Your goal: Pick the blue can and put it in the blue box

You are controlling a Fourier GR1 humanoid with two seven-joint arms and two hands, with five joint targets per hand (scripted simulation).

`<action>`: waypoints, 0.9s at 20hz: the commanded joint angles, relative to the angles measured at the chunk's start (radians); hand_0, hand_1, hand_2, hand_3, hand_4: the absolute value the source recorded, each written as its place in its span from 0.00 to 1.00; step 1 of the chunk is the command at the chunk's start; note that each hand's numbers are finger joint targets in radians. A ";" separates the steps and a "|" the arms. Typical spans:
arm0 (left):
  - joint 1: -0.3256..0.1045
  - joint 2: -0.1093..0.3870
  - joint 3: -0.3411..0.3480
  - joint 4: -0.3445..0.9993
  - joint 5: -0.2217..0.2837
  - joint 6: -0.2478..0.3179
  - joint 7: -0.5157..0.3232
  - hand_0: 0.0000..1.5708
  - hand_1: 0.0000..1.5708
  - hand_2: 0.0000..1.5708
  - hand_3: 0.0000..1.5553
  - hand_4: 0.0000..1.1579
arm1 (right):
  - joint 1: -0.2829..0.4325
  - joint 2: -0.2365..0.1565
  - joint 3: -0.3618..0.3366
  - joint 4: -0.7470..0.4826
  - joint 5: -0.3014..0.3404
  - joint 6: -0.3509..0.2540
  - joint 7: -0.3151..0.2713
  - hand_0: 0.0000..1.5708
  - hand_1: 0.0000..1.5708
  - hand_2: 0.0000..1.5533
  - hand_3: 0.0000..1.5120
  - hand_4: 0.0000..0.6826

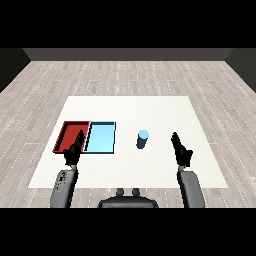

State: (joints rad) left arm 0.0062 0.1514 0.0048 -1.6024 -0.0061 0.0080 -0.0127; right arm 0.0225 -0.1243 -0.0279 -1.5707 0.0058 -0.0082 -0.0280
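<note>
Blue can [143,138] upright on white counter [150,107], right of light blue tray [101,138] and red tray [68,135]. Left hand [73,150] and right hand [181,149]: fingers straight, released, grasping nothing.

A white table [150,107] stands on a pale wood-plank floor [130,75]; on its left part lie a red tray [67,131] and a light blue tray [101,138], side by side and touching; a blue can [142,139] stands upright to their right, apart from them.
</note>
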 commanded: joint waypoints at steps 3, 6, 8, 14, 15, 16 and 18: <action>-0.003 -0.035 -0.006 0.026 -0.011 -0.018 0.004 0.00 0.00 0.00 0.00 0.00 | -0.116 0.001 -0.024 0.085 0.000 0.024 0.008 0.00 0.00 0.00 0.00 0.00; -0.032 -0.073 -0.037 0.036 -0.017 0.001 0.062 0.00 0.00 0.00 0.00 0.00 | -0.178 0.022 -0.013 0.111 0.011 -0.002 0.048 0.00 0.00 0.00 0.00 0.00; -0.081 -0.132 0.016 -0.066 0.086 -0.005 -0.224 0.00 0.00 0.00 0.00 0.00 | -0.211 0.079 -0.027 0.032 -0.133 0.085 -0.123 0.00 0.00 0.00 0.00 0.00; -0.018 -0.107 0.050 -0.011 0.130 -0.089 -0.370 0.00 0.00 0.00 0.00 0.00 | -0.234 0.022 -0.087 0.157 -0.188 0.194 -0.251 0.00 0.00 0.00 0.00 0.00; 0.029 -0.124 0.026 0.003 0.112 -0.097 -0.424 0.00 0.00 0.00 0.00 0.00 | -0.179 0.015 -0.093 0.137 -0.205 0.222 -0.268 0.00 0.00 0.00 0.00 0.00; 0.005 -0.135 0.021 0.019 0.095 -0.079 -0.442 0.00 0.00 0.00 0.00 0.00 | -0.230 0.015 -0.104 0.157 -0.191 0.186 -0.251 0.00 0.00 0.00 0.00 0.00; -0.001 -0.135 0.026 0.012 0.107 -0.076 -0.418 0.00 0.00 0.00 0.00 0.00 | -0.238 0.038 -0.088 0.225 -0.179 0.189 -0.301 0.00 0.00 0.00 0.00 0.00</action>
State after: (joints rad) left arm 0.0040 0.0300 0.0331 -1.5984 0.0970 -0.0669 -0.3934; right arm -0.1923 -0.0906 -0.1070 -1.4264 -0.1685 0.1601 -0.2602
